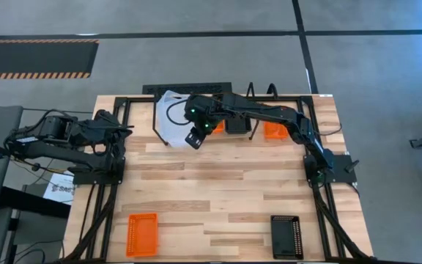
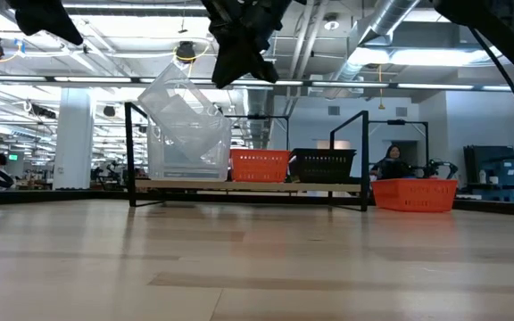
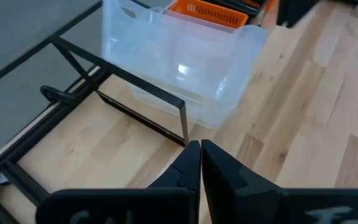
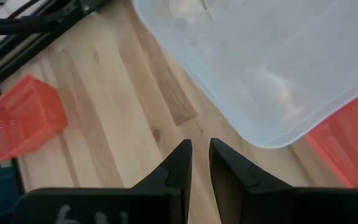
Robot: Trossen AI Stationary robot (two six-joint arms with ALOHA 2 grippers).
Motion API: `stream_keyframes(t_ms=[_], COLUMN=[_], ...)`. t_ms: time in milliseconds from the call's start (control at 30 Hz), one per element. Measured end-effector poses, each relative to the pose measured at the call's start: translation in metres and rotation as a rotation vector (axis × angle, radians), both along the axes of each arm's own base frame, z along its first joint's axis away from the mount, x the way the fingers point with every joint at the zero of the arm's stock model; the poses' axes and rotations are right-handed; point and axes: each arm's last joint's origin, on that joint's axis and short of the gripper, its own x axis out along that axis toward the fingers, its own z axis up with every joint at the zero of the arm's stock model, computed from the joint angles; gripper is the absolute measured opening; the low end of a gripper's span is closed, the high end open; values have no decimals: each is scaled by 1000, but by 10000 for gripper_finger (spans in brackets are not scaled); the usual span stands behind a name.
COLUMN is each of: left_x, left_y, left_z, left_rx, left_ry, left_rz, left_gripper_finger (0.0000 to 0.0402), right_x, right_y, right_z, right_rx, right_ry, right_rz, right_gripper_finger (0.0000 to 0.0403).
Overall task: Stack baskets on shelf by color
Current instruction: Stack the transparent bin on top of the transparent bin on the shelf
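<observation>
The right claw (image 1: 194, 138) is hanging above the far part of the slatted wooden bench (image 1: 218, 198), just in front of the low wire-framed shelf with its light board (image 2: 248, 185), and its fingers are nearly together with only a slim gap and nothing between them. Beside it, the clear translucent plastic baskets (image 2: 186, 134) are sitting at the shelf's left end, the topmost one tilting and not nested flat.

Judging from this, the step in hand is settling that tilted clear basket into its pile. To do it well, the claw should be pressing down gently on the raised rim (not the thin wall, which looks likely to flex) so the pile is not dragged off the board.

An orange-red basket (image 2: 261, 165) and a black perforated basket (image 2: 323, 164) are standing on the shelf; another orange-red one (image 2: 414, 193) is resting on the bench past the shelf's right end. Two more, orange-red (image 1: 141, 234) and black (image 1: 286, 236), are waiting at the near edge.

The left claw (image 3: 201, 163) is pinched narrow and empty, idling at the bench's left side.
</observation>
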Motion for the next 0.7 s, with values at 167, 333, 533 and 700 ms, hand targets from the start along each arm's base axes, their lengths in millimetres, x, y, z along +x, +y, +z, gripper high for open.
stream_keyframes(t_ms=[167, 333, 533, 700], left_x=[0, 0, 0, 0], left_y=[0, 1, 1, 1], left_z=[0, 0, 0, 0], left_rx=[-7, -22, -37, -42], left_ry=[-14, -25, -36, -42], left_rz=[33, 50, 67, 81], left_gripper_finger=[0, 0, 0, 0], right_x=[1, 6, 13, 17], right_y=[0, 4, 6, 8], right_z=[1, -5, -19, -27], right_rx=[-74, -163, -214, -259], right_ry=[-21, -14, 15, 25], right_rz=[79, 141, 187, 270], right_gripper_finger=[81, 110, 163, 190])
